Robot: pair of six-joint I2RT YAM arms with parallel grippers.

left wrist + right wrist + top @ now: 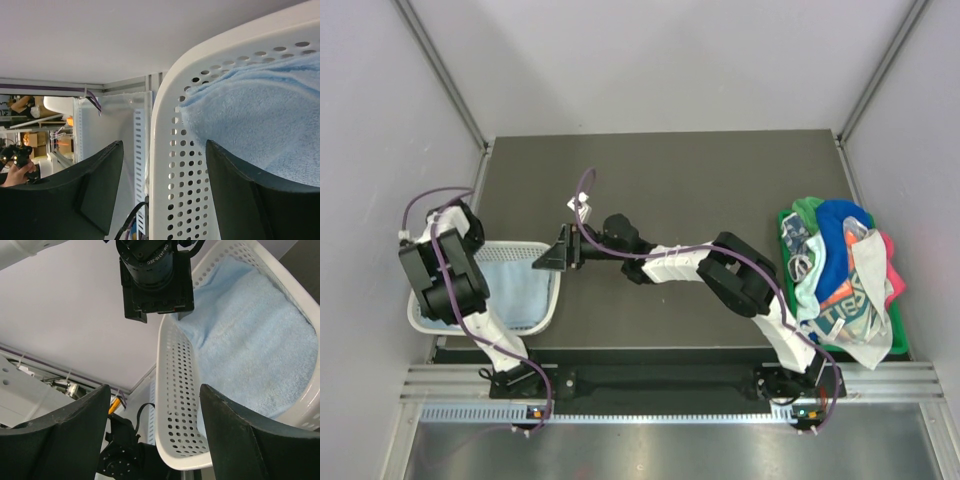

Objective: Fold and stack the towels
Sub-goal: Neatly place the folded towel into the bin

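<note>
A pale blue towel [515, 285] lies inside the white mesh basket [510, 246] at the left. It also shows in the left wrist view [260, 110] and the right wrist view [250, 340]. A heap of unfolded towels [840, 285] lies at the right: royal blue [840, 240], green [805, 208], pink [892, 270], whitish-grey [872, 300] and white with teal/orange print [838, 305]. My left gripper [162, 150] is open, one finger on each side of the basket wall [170, 165]. My right gripper [550, 258] is open above the basket's right wall [175, 390].
The heap sits in a green tray [900, 325] at the table's right edge. The right arm [720, 265] stretches across the dark table [670, 180]. Grey walls close in the left, right and back. The left arm's wrist block [155, 275] hangs over the basket's far rim.
</note>
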